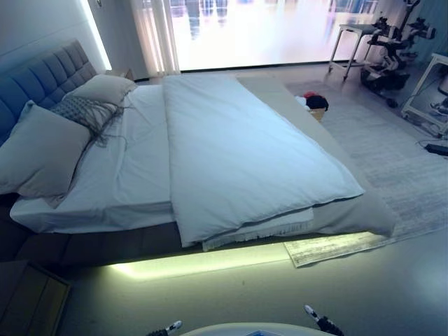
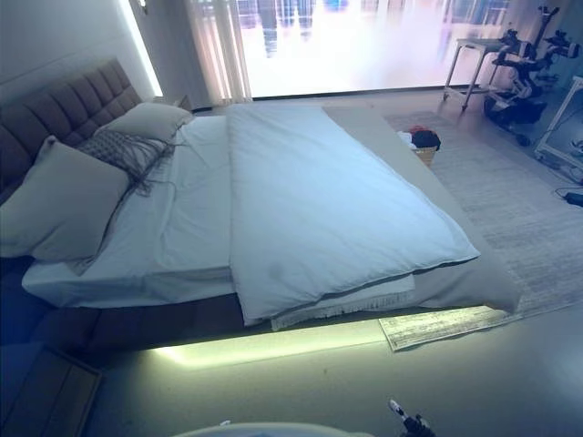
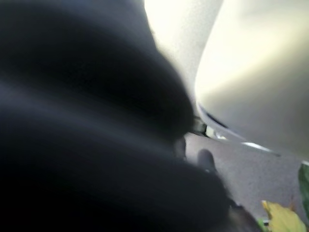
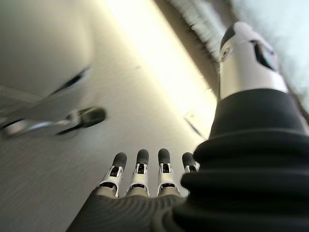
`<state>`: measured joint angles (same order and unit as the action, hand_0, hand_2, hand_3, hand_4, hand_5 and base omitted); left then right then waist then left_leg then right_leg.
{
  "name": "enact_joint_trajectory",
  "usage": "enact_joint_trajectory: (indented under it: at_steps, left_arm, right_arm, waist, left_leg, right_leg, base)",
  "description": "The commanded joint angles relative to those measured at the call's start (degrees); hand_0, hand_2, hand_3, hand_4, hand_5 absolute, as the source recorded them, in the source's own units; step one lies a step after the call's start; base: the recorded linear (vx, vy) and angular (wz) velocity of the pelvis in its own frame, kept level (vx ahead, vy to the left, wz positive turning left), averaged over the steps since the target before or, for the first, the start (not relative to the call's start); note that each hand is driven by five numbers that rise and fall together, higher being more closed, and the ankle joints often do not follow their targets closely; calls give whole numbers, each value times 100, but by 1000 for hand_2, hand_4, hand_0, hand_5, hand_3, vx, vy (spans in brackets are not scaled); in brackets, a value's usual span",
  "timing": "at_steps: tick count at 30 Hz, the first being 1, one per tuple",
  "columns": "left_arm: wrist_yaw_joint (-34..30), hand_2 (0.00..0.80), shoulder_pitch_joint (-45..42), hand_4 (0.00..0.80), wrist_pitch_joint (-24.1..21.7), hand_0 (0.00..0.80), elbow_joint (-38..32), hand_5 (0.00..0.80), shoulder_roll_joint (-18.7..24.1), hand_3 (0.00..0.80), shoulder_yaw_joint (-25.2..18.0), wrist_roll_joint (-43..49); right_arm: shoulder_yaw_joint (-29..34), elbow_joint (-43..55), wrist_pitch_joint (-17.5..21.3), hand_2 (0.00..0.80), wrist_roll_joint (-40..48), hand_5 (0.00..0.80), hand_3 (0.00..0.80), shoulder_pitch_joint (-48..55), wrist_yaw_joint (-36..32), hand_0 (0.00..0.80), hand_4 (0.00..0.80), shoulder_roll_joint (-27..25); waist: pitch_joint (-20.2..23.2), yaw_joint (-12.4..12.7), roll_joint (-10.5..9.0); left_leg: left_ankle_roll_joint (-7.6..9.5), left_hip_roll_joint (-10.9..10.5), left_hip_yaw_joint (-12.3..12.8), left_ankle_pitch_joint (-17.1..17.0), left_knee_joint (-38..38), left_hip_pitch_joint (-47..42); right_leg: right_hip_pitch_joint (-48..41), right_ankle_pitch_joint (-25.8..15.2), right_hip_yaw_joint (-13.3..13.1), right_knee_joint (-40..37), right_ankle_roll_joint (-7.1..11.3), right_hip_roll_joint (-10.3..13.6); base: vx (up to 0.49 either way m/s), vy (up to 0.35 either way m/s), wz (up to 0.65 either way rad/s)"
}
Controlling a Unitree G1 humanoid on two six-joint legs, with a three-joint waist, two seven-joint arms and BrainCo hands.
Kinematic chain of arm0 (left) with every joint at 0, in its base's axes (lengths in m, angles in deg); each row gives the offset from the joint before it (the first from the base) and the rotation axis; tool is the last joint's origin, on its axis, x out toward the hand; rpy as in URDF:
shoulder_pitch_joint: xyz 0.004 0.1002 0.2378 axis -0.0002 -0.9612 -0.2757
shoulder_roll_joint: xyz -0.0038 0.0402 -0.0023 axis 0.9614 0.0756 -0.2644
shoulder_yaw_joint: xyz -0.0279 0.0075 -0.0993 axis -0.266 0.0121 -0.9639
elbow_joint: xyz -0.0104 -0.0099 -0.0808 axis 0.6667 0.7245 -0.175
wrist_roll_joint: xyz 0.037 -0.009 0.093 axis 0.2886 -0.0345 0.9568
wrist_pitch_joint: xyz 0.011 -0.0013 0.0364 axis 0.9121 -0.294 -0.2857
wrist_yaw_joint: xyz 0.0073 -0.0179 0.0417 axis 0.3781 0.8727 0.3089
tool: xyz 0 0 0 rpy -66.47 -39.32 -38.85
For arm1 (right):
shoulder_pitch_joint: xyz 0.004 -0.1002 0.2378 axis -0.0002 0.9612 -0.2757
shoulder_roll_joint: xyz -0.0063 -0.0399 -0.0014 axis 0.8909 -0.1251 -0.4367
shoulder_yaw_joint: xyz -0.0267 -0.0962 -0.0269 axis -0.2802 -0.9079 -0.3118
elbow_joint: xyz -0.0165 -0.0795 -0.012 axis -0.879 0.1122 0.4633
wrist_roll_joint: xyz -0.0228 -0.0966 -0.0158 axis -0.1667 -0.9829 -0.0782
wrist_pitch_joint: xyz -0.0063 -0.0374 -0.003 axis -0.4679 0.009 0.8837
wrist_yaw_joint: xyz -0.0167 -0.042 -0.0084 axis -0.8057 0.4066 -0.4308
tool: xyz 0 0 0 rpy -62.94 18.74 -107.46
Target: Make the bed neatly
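The bed [image 1: 133, 171] lies across the view, its grey headboard [image 1: 49, 73] on the left. A white duvet [image 1: 238, 154] covers its middle and foot, with one corner hanging over the near edge above a fringed blanket [image 1: 259, 234]. Two white pillows [image 1: 42, 150] [image 1: 105, 87] and a grey knitted cushion [image 1: 84, 110] lean at the head. My right hand [image 4: 140, 169] hangs low over the floor, fingers straight, holding nothing. My left hand [image 3: 205, 159] is mostly hidden behind its dark cover. Both hands are well short of the bed.
A wooden nightstand [image 1: 28, 297] stands at the near left. A pale rug [image 1: 399, 161] runs under the foot of the bed. A basket [image 1: 315, 103] with dark and red things sits beyond the bed. A white table [image 1: 353, 31] and equipment [image 1: 399, 52] stand at the far right.
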<state>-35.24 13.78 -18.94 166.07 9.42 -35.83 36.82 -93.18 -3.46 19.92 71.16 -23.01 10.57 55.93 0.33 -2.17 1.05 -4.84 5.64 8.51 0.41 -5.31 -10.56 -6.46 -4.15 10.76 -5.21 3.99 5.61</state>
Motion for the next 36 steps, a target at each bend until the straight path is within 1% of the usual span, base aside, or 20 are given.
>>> enact_joint_trajectory:
  at_steps: [1,5,7,10,13,15,17,19,22,25,27,31,34,36]
  left_arm:
    - [-18,0,416,0,32,0,333,0,45,0,-303,-153]
    - [-188,0,428,0,-13,0,283,0,66,0,-320,-363]
    - [-114,0,409,0,-47,0,259,0,58,0,-309,-340]
    - [-50,0,379,0,-26,0,252,0,40,0,-294,-246]
    - [-157,0,358,0,-20,0,258,0,34,0,-304,-293]
    - [-134,0,332,0,-92,0,252,0,23,0,-317,-322]
    - [-83,0,336,0,-59,0,246,0,37,0,-324,-225]
    - [-8,0,347,0,-17,0,244,0,107,0,-319,-96]
    - [-49,0,415,0,-23,0,182,0,245,0,-333,-129]
    - [-119,0,481,0,25,0,121,0,328,0,-304,11]
    - [-82,0,503,0,117,0,114,0,372,0,-277,151]
    - [-158,0,550,0,54,0,96,0,407,0,-330,139]
    - [-107,0,591,0,115,0,75,0,353,0,-325,145]
    - [-24,0,603,0,141,0,88,0,321,0,-366,97]
  right_arm:
    - [66,-391,-186,0,-299,0,0,-634,-65,0,0,84]
    - [-90,-354,-141,0,-424,0,0,-662,-233,0,0,91]
    - [-133,-334,-124,0,-502,0,0,-641,-214,0,0,95]
    - [-185,-309,-231,0,-536,0,0,-611,-228,0,0,112]
    - [-174,-326,-318,0,-363,0,0,-581,-294,0,0,114]
    - [-114,-345,-243,0,-178,0,0,-554,-365,0,0,109]
    - [-83,-339,-187,0,-126,0,0,-537,-368,0,0,99]
    - [-78,-298,-31,0,-230,0,0,-513,-391,0,0,45]
    - [-148,-148,75,0,-503,0,0,-536,-438,0,0,-92]
    - [-251,-53,3,0,-823,0,0,-536,-464,0,0,-202]
    - [-277,-54,-108,0,-810,0,0,-496,-706,0,0,-244]
    - [-152,-242,-326,0,-817,0,0,-343,-676,0,0,-246]
    - [-55,-346,-259,0,-639,0,0,-329,-607,0,0,-214]
    - [-36,-310,-227,0,-690,0,0,-429,-490,0,0,-189]
  waist:
    - [-329,56,-172]
    - [-338,60,-151]
    - [-333,64,-142]
    - [-322,79,-145]
    - [-316,91,-142]
    - [-319,105,-149]
    - [-331,114,-144]
    - [-371,113,-133]
    - [-466,103,-111]
    - [-514,93,-117]
    - [-515,75,-134]
    - [-459,10,-164]
    - [-458,16,-173]
    - [-546,31,-202]
  left_leg:
    - [206,-238,-12,97,31,179]
    - [199,-222,-20,70,31,219]
    - [198,-222,-27,62,31,234]
    - [202,-237,-59,58,31,249]
    - [210,-259,-81,69,31,248]
    - [212,-270,-85,79,31,234]
    - [213,-270,-85,73,31,245]
    - [203,-267,-93,57,31,275]
    - [205,-278,-127,38,31,324]
    - [220,-283,-139,44,31,347]
    - [222,-279,-139,52,31,344]
    - [230,-263,-145,69,31,288]
    - [243,-247,-148,59,31,224]
    - [231,-206,-132,89,282,253]
  right_leg:
    - [-193,154,-55,21,251,0]
    - [-167,160,-52,21,242,0]
    - [-160,163,-39,21,241,1]
    - [-157,171,-21,21,241,10]
    - [-163,182,-7,21,242,25]
    - [-177,187,8,21,253,39]
    - [-164,179,18,21,257,53]
    - [-132,175,27,33,264,65]
    - [-83,184,24,58,256,75]
    - [-64,186,40,57,264,91]
    - [-74,202,40,60,265,85]
    - [-141,280,18,120,256,53]
    - [-117,388,6,324,226,32]
    - [-31,444,3,531,170,22]
  base:
    - [0,0,0]
    - [0,0,0]
    - [0,0,0]
    - [-2,11,4]
    - [-1,11,4]
    - [0,0,0]
    - [0,0,0]
    - [-39,-2,1]
    - [-77,7,1]
    - [-62,-9,0]
    - [-18,-40,3]
    - [39,-64,8]
    - [52,-94,12]
    - [0,-106,0]
